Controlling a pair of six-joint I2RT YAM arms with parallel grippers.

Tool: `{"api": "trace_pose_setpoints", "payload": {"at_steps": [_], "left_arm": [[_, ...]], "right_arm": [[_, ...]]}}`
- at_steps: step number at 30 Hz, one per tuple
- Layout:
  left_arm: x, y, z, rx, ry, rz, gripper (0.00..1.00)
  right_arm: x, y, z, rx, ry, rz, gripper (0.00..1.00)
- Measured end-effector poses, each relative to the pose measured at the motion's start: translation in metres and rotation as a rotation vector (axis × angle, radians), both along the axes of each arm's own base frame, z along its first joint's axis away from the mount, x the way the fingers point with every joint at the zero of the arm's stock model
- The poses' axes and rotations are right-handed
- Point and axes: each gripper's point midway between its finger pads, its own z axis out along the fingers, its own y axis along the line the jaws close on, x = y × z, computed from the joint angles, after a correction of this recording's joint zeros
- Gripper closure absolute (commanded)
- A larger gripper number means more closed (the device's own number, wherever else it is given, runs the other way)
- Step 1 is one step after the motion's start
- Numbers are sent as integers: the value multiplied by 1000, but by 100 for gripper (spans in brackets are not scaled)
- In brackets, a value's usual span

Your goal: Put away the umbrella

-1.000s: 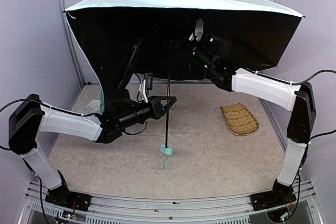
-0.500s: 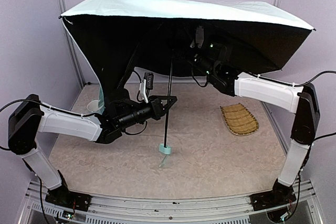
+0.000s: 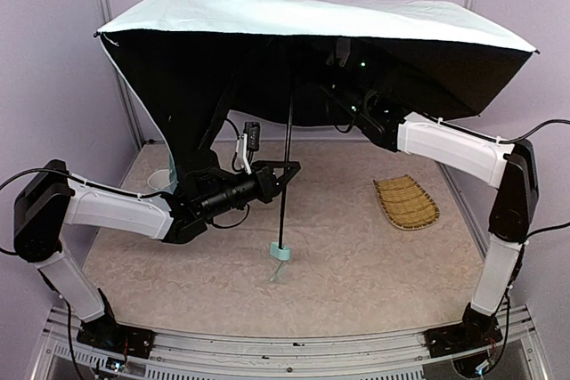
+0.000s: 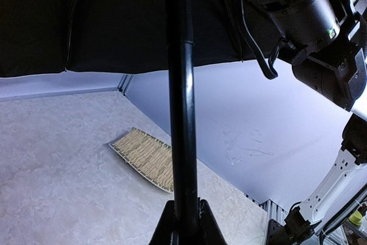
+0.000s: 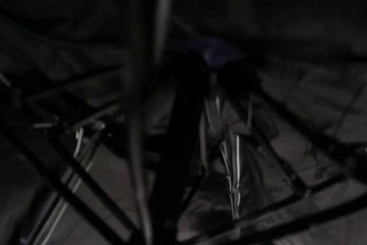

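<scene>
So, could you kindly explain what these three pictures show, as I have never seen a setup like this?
These are two robot arms bolted at the near edge of a table, each ending in a two-finger gripper. The wide picture comes from a fixed camera above and behind them. The other two come from small cameras on the wrists.

The big shape is an open umbrella, mint on top and black beneath, with its handle resting on the table. The left gripper is shut on its thin black shaft.

The right arm reaches up under the canopy. The right gripper is in the dark there, so its wrist picture shows only ribs and fabric, and I cannot tell whether it is open.

A woven straw tray lies on the table's right side.
</scene>
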Motion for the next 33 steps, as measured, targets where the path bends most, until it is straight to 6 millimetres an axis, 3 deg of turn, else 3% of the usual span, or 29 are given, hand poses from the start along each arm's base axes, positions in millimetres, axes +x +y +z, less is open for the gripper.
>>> {"api": "trace_pose_setpoints", "payload": {"at_steps": [5, 15, 26, 33], "left_arm": [[0, 0, 0, 1, -3, 1, 100], [0, 0, -2, 8, 0, 2, 100], [2, 12, -9, 47, -32, 22, 100], [2, 23, -35, 129, -28, 2, 100]], "right_arm": [[0, 3, -4, -11, 7, 15, 42], [-2, 7, -6, -22, 8, 35, 85], [-20, 26, -7, -47, 39, 215, 87], [-43, 51, -35, -144, -11, 259, 85]]}}
